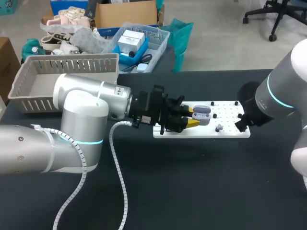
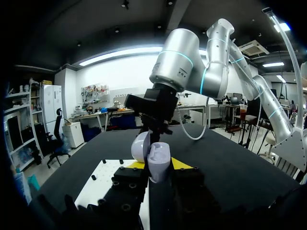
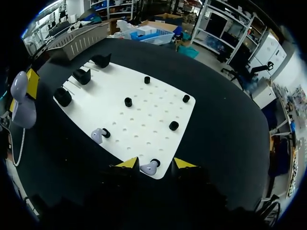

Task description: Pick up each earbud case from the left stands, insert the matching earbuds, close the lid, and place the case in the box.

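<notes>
While the left gripper [image 2: 158,164] pinches the open-lidded earbud case [image 2: 157,152] from both sides, the case is held over the left half of the white board [image 1: 229,132]. The right gripper [image 3: 156,164] sits at the board's right edge with its fingers spread. One earbud [image 3: 149,168] lies on the board between the yellow tips, beside a black peg [image 3: 155,162]. A second earbud [image 3: 97,135] rests nearer the board's middle. A grey basket [image 1: 67,64] stands at the tabletop's far left corner.

Black table [image 1: 192,187] (white pegboard [image 1: 230,116] atop)
</notes>
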You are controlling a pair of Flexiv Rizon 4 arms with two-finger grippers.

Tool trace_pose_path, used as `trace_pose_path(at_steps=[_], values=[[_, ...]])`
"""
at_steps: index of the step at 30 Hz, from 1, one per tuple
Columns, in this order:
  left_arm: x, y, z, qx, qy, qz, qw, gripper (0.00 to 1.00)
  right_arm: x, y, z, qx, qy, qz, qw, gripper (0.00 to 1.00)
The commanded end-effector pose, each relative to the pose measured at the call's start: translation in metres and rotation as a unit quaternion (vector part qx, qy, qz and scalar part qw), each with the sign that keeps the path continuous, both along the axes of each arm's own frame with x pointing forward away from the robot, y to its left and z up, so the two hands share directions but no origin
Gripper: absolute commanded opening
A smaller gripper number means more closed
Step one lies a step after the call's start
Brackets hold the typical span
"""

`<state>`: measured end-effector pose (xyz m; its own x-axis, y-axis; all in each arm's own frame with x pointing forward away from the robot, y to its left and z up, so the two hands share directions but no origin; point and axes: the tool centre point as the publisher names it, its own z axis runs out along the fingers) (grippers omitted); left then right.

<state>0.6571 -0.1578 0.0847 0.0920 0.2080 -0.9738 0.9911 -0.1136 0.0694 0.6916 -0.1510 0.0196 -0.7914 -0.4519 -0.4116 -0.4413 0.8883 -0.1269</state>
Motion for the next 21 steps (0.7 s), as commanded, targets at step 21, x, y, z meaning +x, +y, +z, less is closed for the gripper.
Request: trace_pose_path(at_steps=[21], values=[[-0.0011,0.0004,-0.0001,0.0,-0.001,0.002,1.0,0.0,-0.0039,-0.0011,-0.0062,-0.056,-0.026,-0.033,0.998,0.11]])
